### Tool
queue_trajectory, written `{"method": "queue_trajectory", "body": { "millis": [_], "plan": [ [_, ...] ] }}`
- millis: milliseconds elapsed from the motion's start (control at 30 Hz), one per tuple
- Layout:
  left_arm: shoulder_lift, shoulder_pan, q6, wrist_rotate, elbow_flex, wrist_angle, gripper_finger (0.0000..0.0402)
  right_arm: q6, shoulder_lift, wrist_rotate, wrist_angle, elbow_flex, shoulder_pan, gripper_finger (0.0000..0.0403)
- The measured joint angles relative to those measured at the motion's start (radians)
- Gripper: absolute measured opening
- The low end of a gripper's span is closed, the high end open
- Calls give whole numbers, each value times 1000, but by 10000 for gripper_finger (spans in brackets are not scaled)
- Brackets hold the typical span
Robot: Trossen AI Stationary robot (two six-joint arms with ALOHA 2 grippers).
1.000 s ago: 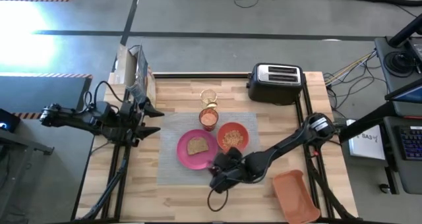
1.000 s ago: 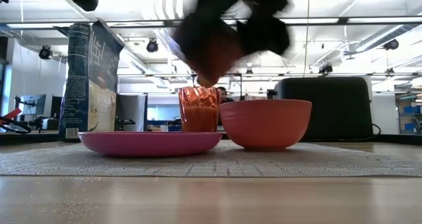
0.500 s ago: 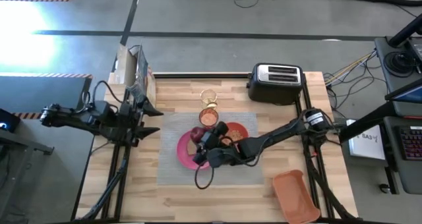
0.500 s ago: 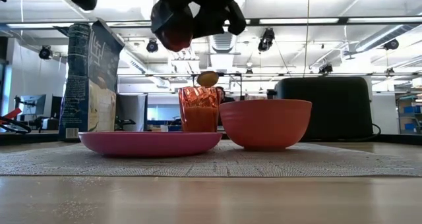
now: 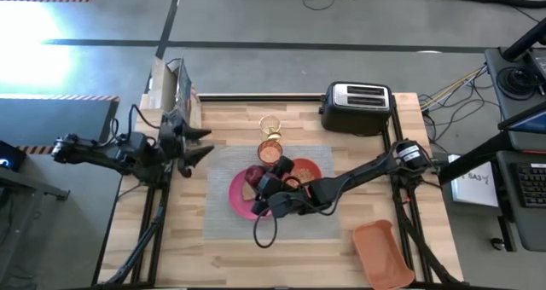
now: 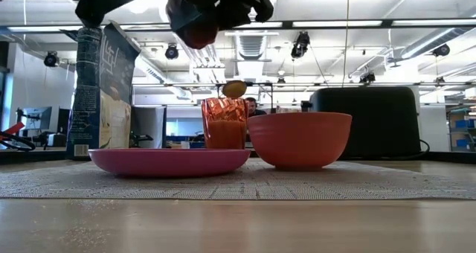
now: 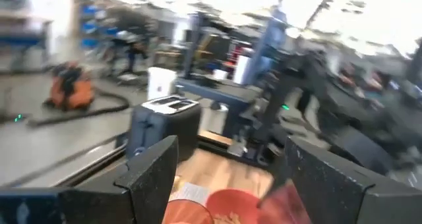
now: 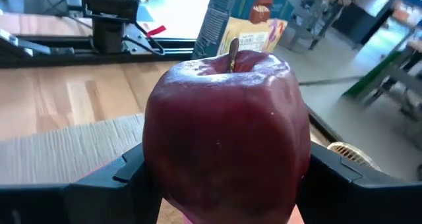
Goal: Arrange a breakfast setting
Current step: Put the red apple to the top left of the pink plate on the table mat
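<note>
My right gripper [image 5: 258,178] is shut on the red apple [image 8: 227,132] and holds it in the air above the round pink plate [image 5: 241,200], which lies on the grey woven placemat [image 5: 220,217]. The toast is partly hidden under the gripper. The orange bowl [image 5: 305,168] stands at the plate's right; the small orange cup [image 5: 270,153] and the clear glass [image 5: 270,124] stand on the far side of the plate. My left gripper [image 5: 200,142] is open and empty at the table's left edge, by the cereal box [image 5: 171,84]. My right gripper pinches the apple's two sides [image 8: 155,151] between its two fingers, about halfway up the fruit. The fingers lie nearly level and come from the table's right side. The apple sits upright, stem up, lifted clear above the plate [image 6: 195,26].
A black-and-silver toaster [image 5: 357,107] stands at the far right. A rectangular orange tray [image 5: 382,252] lies at the near right corner. The cereal box stands at the far left corner. Bare wood shows along the near edge [image 5: 256,264].
My right gripper has carried the apple from the near side of the mat toward the far left, up over the pink plate, where it now holds nearly still. My left gripper has moved a little toward the far edge and the table.
</note>
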Motion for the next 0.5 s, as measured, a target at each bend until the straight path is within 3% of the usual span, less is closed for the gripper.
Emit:
{"method": "queue_trajectory", "body": {
  "millis": [100, 267, 500],
  "plan": [
    [11, 0, -20, -36, 20, -23, 262, -56, -5, 1, 0, 0, 0, 249],
    [58, -1, -84, 96, 105, -239, 262, -78, -26, 4, -18, 1, 0, 257],
    [152, -4, 0, 263, 160, -266, 262, -13, -82, 7, -112, 1, 0, 264]
  ]
}}
